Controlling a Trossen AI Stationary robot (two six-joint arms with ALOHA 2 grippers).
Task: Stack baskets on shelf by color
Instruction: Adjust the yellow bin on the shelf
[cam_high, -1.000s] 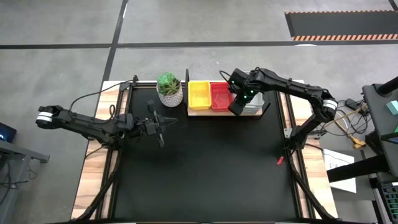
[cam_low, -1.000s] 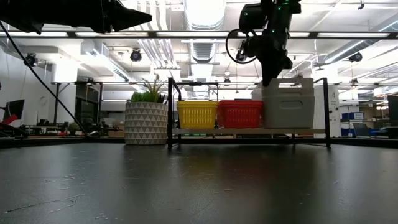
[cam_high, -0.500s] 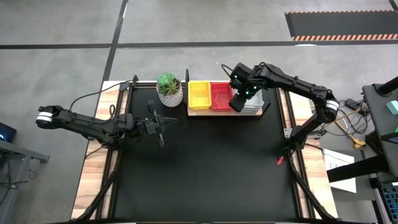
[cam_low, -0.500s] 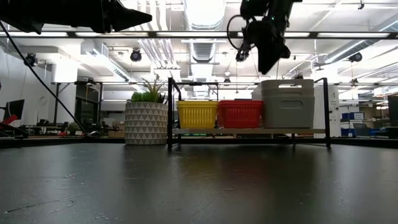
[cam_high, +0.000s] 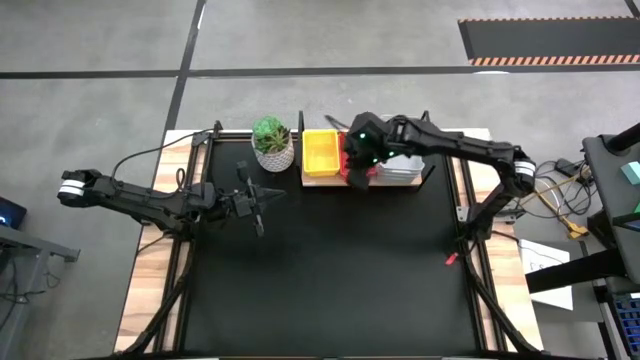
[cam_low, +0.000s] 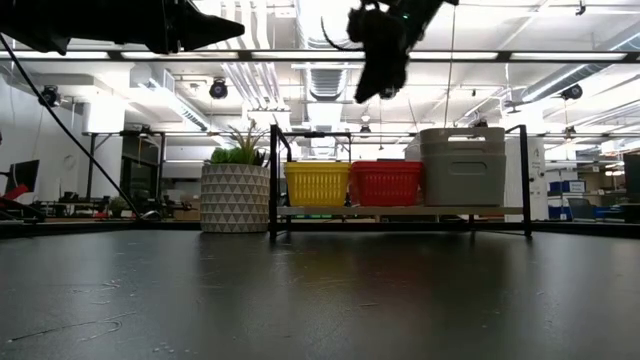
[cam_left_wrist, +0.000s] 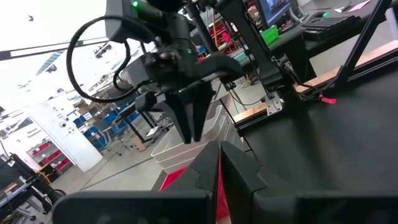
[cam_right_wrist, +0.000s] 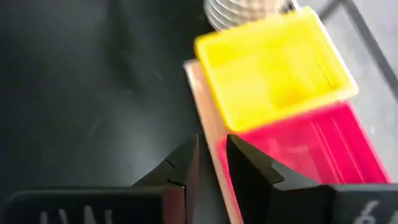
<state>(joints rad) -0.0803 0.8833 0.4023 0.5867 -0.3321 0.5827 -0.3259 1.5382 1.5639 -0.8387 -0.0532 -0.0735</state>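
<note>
On the wooden shelf (cam_low: 400, 211) at the table's far edge stand a yellow basket (cam_low: 317, 183), a red basket (cam_low: 386, 183) and a taller stack of grey-white baskets (cam_low: 462, 165), side by side on the board. My right gripper (cam_low: 375, 82) hovers well above the shelf, over the red basket's near edge (cam_right_wrist: 292, 140). Its fingers point down, open by a narrow gap, and touch nothing. My left gripper (cam_high: 262, 195) is shut and waits above the table's left half.
A white patterned plant pot (cam_low: 236, 197) stands just left of the shelf. Black metal posts (cam_low: 272, 180) rise at the shelf's ends. The wide black tabletop (cam_high: 330, 270) stretches in front of the shelf.
My right gripper has risen out of the grey-white stack. It has then moved along the shelf toward the table's left, from over the grey stack to over the red basket. The baskets have stayed where they were.
</note>
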